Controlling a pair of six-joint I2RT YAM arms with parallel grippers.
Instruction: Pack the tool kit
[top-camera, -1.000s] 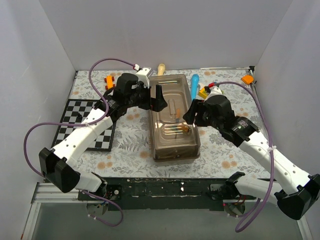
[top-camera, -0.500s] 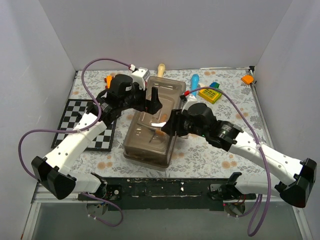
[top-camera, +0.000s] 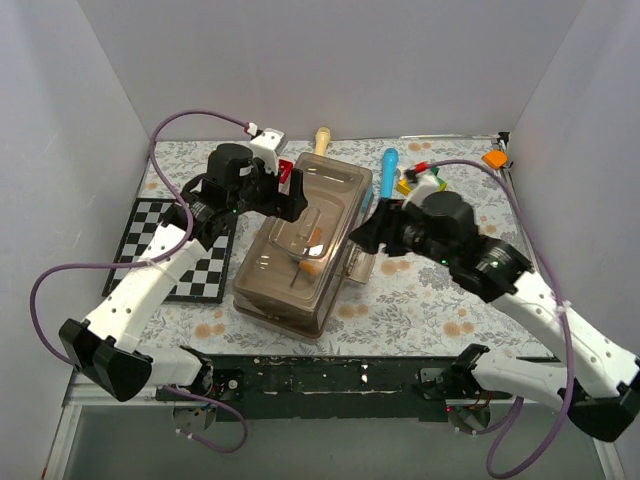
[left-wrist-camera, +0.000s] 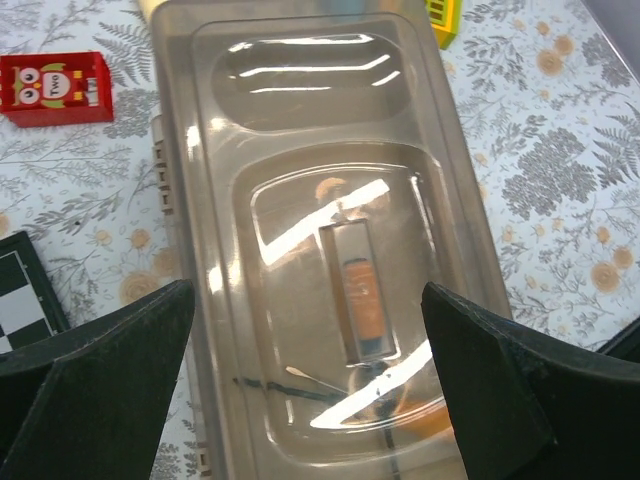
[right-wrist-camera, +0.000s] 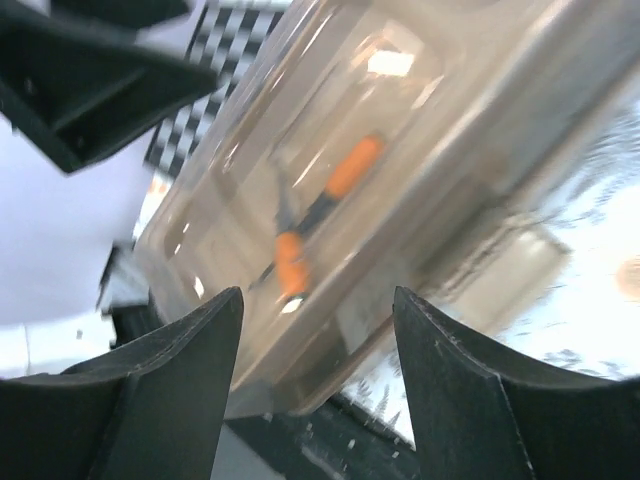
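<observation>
While its lid sits shut, toolbox: askew, orange-handled tools inside
Left gripper: fingers wide, above lid
Right gripper: fingers parted beside toolbox

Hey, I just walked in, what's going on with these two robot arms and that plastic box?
Both arms are working around a translucent grey-brown toolbox that lies at an angle on the floral table. Its lid is down, and orange-handled tools show through it. The left gripper hangs wide open over the box's far end, holding nothing. The right gripper is at the box's right side with its jaws apart, near a tan piece sticking out there, and is not gripping anything.
</observation>
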